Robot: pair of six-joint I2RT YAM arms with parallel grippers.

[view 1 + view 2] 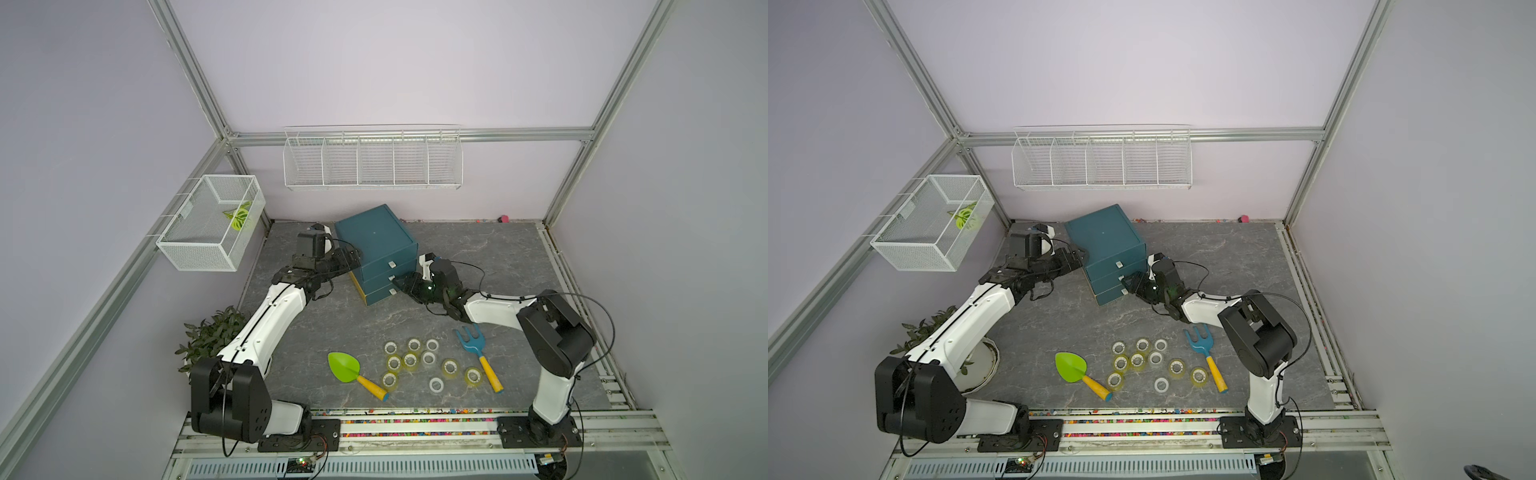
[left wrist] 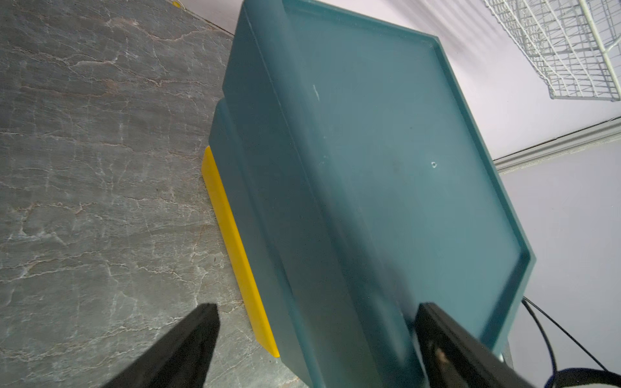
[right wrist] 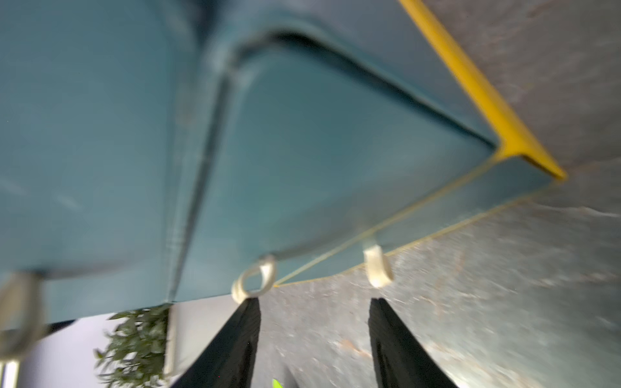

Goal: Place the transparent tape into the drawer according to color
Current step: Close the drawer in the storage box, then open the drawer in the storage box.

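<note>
- Plastic, see-through tape rolls [image 1: 410, 360] lie flat on the grey worktop [image 1: 511, 257], clustered between the green toy shovel [image 1: 344, 365] and the blue toy rake [image 1: 471, 337], well apart from the teal drawer cabinet [image 1: 376, 237].
- I judge them light, stiff and slick-walled; I'd pinch one across its ring, core to rim.
- Both empty: my left jaws gape wide at the cabinet's side, my right jaws stand parted just before a white loop pull [image 3: 253, 280].

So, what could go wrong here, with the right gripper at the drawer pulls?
The open right gripper sits between the middle pull and bottom pull, so it may catch the wrong loop or none. The left gripper is open at the cabinet, not clamped; a tug could slide it.
</note>
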